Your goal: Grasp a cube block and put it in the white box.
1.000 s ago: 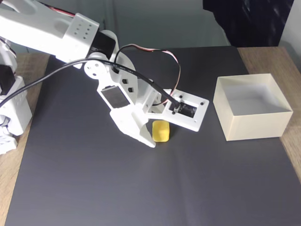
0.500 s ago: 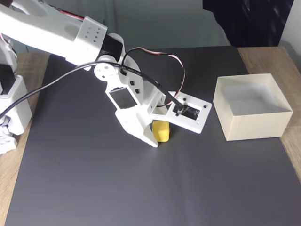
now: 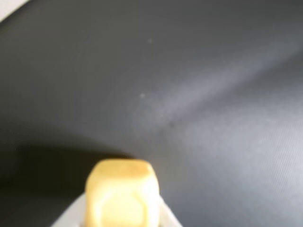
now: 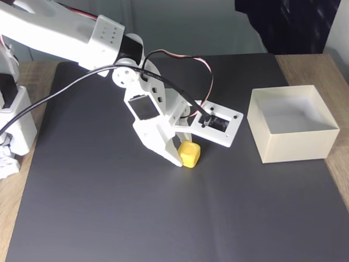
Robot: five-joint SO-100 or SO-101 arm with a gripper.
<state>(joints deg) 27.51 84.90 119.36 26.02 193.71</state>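
The cube block (image 4: 190,154), clamped in the tool (image 4: 184,156), sits mid-mat (open mat all round), well apart from the white box (image 4: 294,144).

Wrist view: yellow cube block (image 3: 121,194) at near edge, left of centre, blurred white gripper parts on both sides. Dark grey mat (image 3: 199,85) beyond, creased.

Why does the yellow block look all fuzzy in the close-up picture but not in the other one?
In the wrist view the yellow block sits so near the lens that it is out of focus, with a dark shadow beside it on the mat; in the fixed view the block by the hand looks sharp, and the white box is evenly lit.
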